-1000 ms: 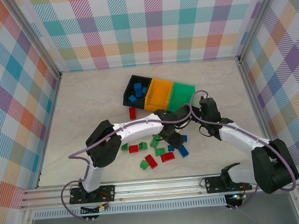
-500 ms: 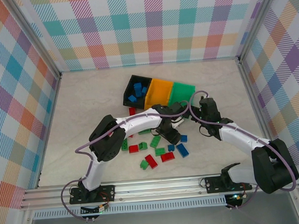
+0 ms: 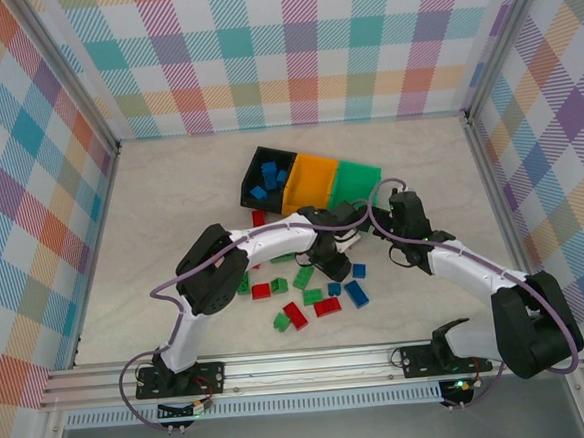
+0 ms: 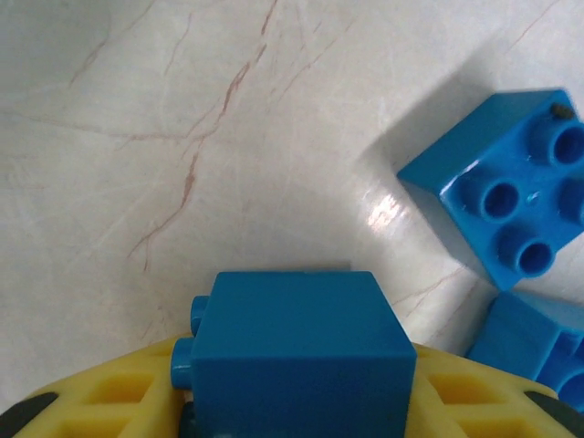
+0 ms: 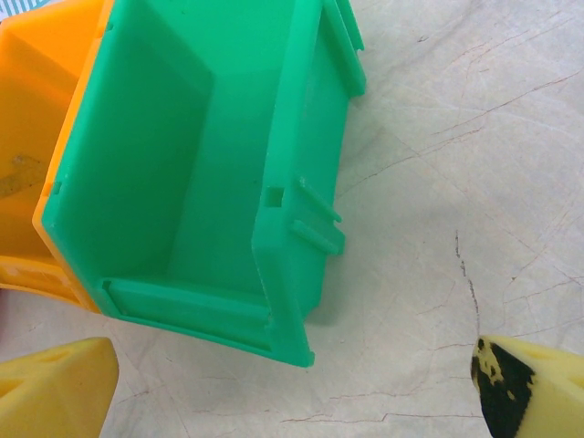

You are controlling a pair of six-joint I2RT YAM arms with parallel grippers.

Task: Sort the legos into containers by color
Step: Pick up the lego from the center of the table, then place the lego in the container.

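The left fingers (image 4: pixel 91 401) are pinching a blue brick (image 4: pixel 297 351) from both sides. Their yellow pads are pressing flat against its walls while it is sitting low over the counter (image 3: pixel 171 207), with its studs facing sideways. That grip is probably why the brick is staying level rather than tipping. Two more blue bricks (image 4: pixel 502 210) are lying just beside it, close enough that a careless lift could nudge them. The row of containers is sitting diagonally near the middle of the counter. The black bin (image 3: pixel 248 179) is already holding several blue pieces (image 3: pixel 267 176), so the pinched brick is most likely heading there. The orange bin (image 3: pixel 313 182) and the green bin (image 5: pixel 301 182) are looking empty. The rest of the legos are lying loose in front of the bins, between the two arms: red ones (image 3: pixel 295 315), green ones (image 3: pixel 303 276) and a few blue (image 3: pixel 356 293). One more red brick (image 3: pixel 257 219) is sitting right by the black bin. The right fingers (image 5: pixel 55 383) are spread as wide as they go and holding nothing. They are hovering just beside the green bin's near corner — perhaps waiting clear of the pile so the two arms are not crowding each other. Green bricks are the obvious match for that bin, though none is lying within its reach yet.
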